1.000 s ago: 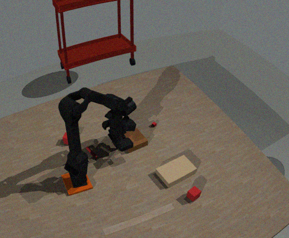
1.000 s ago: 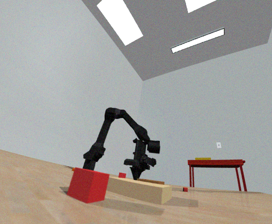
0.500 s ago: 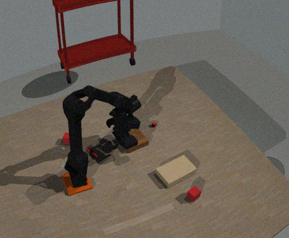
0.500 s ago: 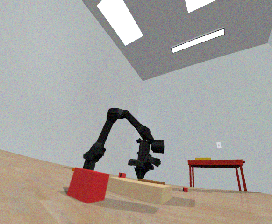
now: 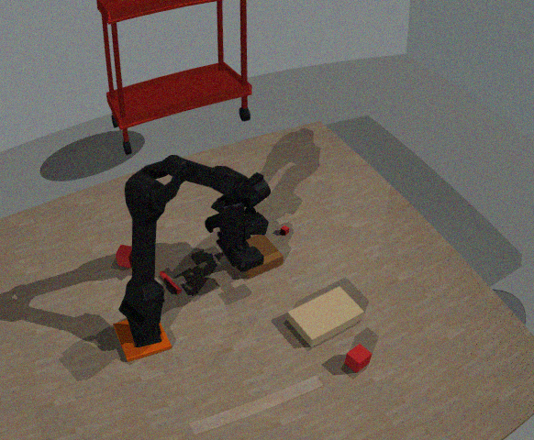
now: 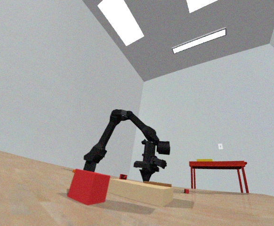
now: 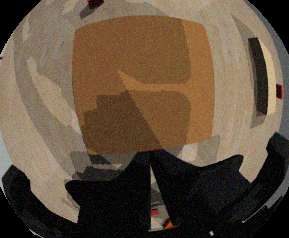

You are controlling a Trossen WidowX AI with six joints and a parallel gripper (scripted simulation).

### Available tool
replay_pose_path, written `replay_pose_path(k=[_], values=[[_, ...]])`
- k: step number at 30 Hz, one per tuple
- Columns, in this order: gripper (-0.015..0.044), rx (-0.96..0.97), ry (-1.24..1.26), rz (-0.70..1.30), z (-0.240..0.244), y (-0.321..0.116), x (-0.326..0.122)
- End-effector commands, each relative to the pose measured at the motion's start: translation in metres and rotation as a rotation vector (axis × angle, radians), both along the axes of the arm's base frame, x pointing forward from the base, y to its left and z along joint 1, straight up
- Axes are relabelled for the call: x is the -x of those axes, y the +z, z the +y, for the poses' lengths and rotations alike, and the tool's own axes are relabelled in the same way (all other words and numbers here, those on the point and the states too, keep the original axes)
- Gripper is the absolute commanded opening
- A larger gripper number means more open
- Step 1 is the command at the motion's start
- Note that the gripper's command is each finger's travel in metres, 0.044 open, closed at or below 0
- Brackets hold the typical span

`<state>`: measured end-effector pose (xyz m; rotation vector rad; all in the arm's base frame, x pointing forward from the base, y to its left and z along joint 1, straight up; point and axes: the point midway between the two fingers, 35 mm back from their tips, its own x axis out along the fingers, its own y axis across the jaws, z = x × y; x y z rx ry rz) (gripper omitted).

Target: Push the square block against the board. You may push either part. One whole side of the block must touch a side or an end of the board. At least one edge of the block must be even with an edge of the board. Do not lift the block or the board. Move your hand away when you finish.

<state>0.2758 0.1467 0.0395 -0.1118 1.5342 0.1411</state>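
Observation:
The brown square block (image 5: 272,253) (image 6: 157,184) (image 7: 139,50) lies flat on the table, partly hidden by the arm in the top view. The pale board (image 5: 325,313) (image 6: 141,192) (image 7: 271,81) lies flat, nearer the front in the top view and at the right in the wrist view. A wide gap separates block and board. My gripper (image 6: 145,181) (image 7: 147,147) points down and is shut and empty. Its tips are low, at the block's near edge in the wrist view; whether they touch it I cannot tell. The tips are hidden in the top view.
A red cube (image 5: 358,358) (image 6: 88,187) (image 7: 279,92) stands near the board, on the side away from the block. A small red cube (image 5: 284,230) (image 6: 186,191) lies beyond the block. Another red block (image 5: 124,256) and a flat red piece (image 5: 170,282) lie near the arm.

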Motion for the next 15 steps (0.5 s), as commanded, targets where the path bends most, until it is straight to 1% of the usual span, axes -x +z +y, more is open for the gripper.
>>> replay_pose_path(k=[1, 6, 15], values=[[0.0, 0.004, 0.002, -0.003, 0.0, -0.001, -0.008], [0.0, 0.004, 0.002, -0.004, 0.001, -0.001, -0.014], [0.0, 0.004, 0.002, -0.003, 0.0, -0.001, -0.003]])
